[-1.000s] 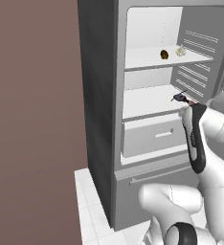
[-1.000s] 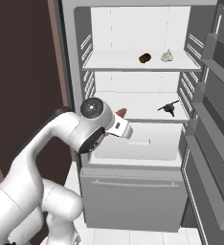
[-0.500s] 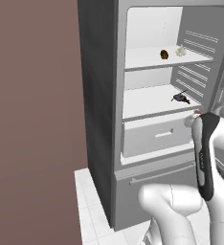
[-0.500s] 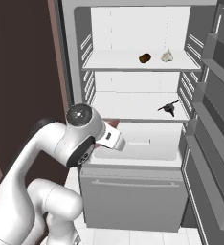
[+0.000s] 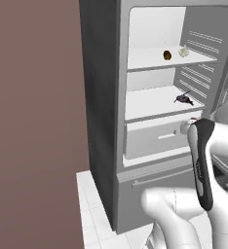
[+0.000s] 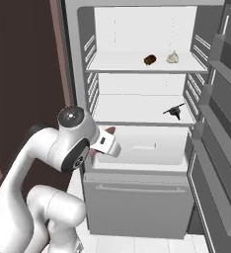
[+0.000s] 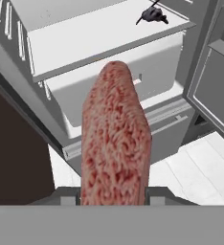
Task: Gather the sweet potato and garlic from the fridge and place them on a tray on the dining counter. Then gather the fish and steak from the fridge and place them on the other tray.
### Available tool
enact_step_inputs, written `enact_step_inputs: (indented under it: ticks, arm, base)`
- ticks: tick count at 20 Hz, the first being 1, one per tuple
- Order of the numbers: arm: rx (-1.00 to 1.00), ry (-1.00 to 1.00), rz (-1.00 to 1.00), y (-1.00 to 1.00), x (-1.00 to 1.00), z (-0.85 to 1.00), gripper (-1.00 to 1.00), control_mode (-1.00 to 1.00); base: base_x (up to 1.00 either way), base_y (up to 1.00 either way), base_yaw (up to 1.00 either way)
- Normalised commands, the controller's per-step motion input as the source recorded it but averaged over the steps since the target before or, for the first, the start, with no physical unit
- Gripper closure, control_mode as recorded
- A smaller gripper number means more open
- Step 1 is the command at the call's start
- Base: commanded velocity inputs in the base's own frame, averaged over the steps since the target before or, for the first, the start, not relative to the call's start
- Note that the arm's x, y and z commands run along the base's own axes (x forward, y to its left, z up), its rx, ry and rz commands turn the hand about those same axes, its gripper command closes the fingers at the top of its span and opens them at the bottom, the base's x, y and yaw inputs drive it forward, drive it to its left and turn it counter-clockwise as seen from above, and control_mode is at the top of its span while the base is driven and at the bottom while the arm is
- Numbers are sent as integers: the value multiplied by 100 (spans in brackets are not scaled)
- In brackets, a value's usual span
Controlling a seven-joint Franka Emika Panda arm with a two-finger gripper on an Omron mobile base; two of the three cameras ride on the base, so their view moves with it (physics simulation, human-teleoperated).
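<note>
The fridge (image 5: 101,97) stands open in front of me. My gripper (image 7: 113,194) is shut on the steak (image 7: 115,139), a pinkish-red slab that sticks out ahead of the fingers. In the right base view the steak's tip (image 6: 110,130) shows by my hand, just outside the fridge's (image 6: 137,207) white drawer. The brown sweet potato (image 6: 150,60) (image 5: 167,55) and the pale garlic (image 6: 173,57) (image 5: 183,51) lie side by side on the upper shelf. A small dark grey fish (image 6: 174,110) (image 5: 183,99) (image 7: 153,15) lies at the right end of the middle shelf.
The open fridge door (image 6: 221,99) with its bins runs along the right. A brown wall (image 5: 33,121) stands left of the fridge. A white drawer (image 5: 150,138) sits under the middle shelf, and the floor (image 5: 94,214) is white tile.
My hand has drawn back and down from the middle shelf with the steak, and now sits in front of the drawer. The fish, sweet potato and garlic have not moved.
</note>
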Motion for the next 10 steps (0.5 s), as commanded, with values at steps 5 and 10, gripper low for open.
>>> enact_step_inputs:
  ticks: [5, 10]
  arm:
    - [0, 0, 0, 0, 0, 0, 100, 100]
    - [0, 0, 0, 0, 0, 0, 100, 100]
  base:
    - [-76, 28, 0]
    - [-86, 26, 0]
